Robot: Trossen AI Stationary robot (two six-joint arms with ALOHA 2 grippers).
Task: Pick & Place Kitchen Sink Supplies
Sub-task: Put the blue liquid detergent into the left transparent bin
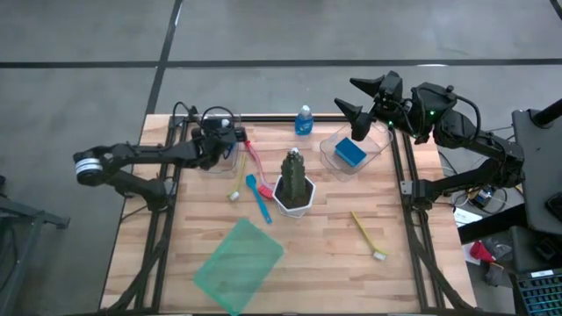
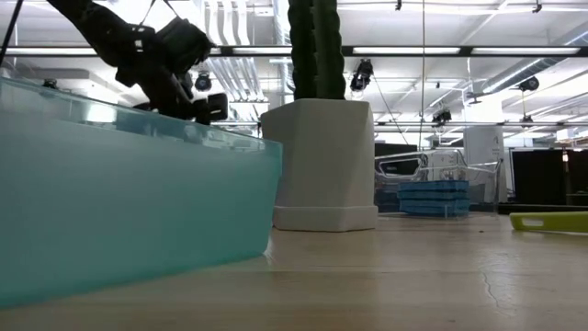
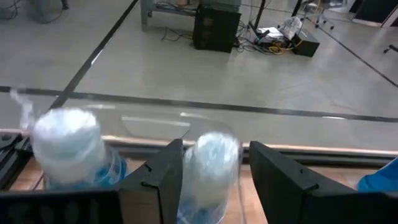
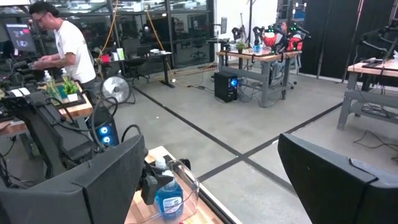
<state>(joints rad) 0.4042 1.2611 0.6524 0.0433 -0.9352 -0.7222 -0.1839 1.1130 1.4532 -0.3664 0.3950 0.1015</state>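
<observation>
Left gripper (image 1: pixel 230 143) sits over the clear bin (image 1: pixel 213 163) at the table's far left corner, its two dark fingers (image 3: pixel 155 186) parted a little wider than the white cap of a blue bottle (image 3: pixel 210 163) that stands between them; whether the pads touch the bottle cannot be told. A second white-capped blue bottle (image 3: pixel 69 149) stands just beside it in the same bin. Right gripper (image 1: pixel 358 98) hangs above the far right corner of the wooden table (image 1: pixel 334 263), jaws spread wide and holding nothing, over a second clear bin (image 1: pixel 373 151) that contains a blue sponge (image 1: pixel 349 152). A third blue bottle (image 1: pixel 304 120) stands alone at the far edge between the two bins. Near the middle, a dark green cactus-like thing in a white pot (image 1: pixel 294 185) stands upright, with a red brush (image 1: pixel 254 154), a blue brush (image 1: pixel 259 198) and a pale yellow brush (image 1: pixel 237 183) lying on the table just to its left. A lime brush (image 1: pixel 369 235) lies well apart toward the right front, and a translucent green tray with raised sides stands at the front. Beyond the table, a person in a white shirt (image 4: pixel 67 45) stands at a desk. No label, brand or writing on any item can be read.
</observation>
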